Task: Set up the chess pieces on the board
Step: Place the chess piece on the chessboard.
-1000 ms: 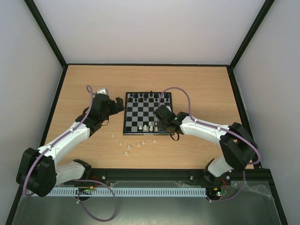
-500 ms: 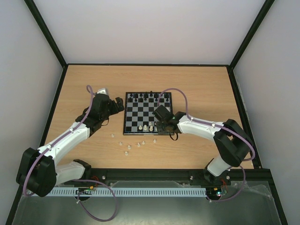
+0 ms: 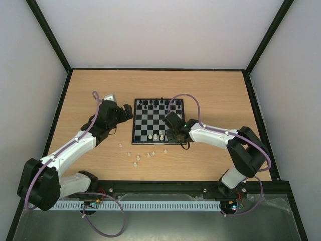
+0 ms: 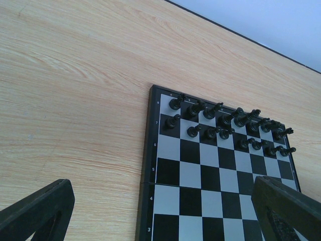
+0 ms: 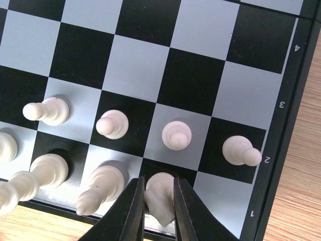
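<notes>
Top external: wood-grain table (image 3: 100, 85), pale walls (image 3: 160, 30)

White links (image 3: 75, 148), black joints (image 3: 40, 183) — purple cables (image 3: 186, 95) loop along both.

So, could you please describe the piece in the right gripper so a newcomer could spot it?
Go to the near right corner of the board. Next to the bare corner square, in the edge row, is a white chess piece. Unlike its neighbours, it is pinched in the right gripper.
</notes>
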You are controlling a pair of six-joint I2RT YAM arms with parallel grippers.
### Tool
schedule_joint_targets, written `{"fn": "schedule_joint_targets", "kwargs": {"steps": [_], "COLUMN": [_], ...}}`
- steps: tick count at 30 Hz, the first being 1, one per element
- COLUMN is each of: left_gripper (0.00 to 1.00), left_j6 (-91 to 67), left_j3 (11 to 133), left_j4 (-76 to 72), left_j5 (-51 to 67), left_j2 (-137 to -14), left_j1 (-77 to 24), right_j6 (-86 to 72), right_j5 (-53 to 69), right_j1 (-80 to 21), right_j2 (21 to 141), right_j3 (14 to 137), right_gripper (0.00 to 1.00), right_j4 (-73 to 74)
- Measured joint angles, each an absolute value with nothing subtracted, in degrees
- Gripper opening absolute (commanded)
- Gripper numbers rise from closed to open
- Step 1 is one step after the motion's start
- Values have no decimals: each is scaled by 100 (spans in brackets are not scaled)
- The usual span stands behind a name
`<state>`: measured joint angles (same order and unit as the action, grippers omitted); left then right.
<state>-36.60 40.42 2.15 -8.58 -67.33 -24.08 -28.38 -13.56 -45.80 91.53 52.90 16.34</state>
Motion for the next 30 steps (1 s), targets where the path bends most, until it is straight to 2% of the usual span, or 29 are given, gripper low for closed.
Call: {"fn": "schedule_joint_targets", "kwargs": {"steps": [15, 20, 26, 30], "left_gripper": [99, 100, 100, 100], "left_j6": [-3660, -3660, -3660, -3662], "left_j3": [4042, 4042, 4042, 4042], "left_j4": [215, 213, 213, 213], "left_j5": [-858, -858, -862, -864], "left_j2": [-6733, -6733, -6733, -6733], "left_j1": [-2408, -2408, -2408, -2408], "right_j6": [-2825, -2842, -2862, -2904], "right_j5": [-1291, -1288, -1201, -1098], "right_j1": [-4576, -4576, -4624, -4880], "right_j2": [9004, 8661, 7953, 7736], "right_j3": [5290, 5290, 5288, 5242], "right_gripper": [32, 40, 41, 38], "right_j4": [1688, 1841, 2034, 2043]}}
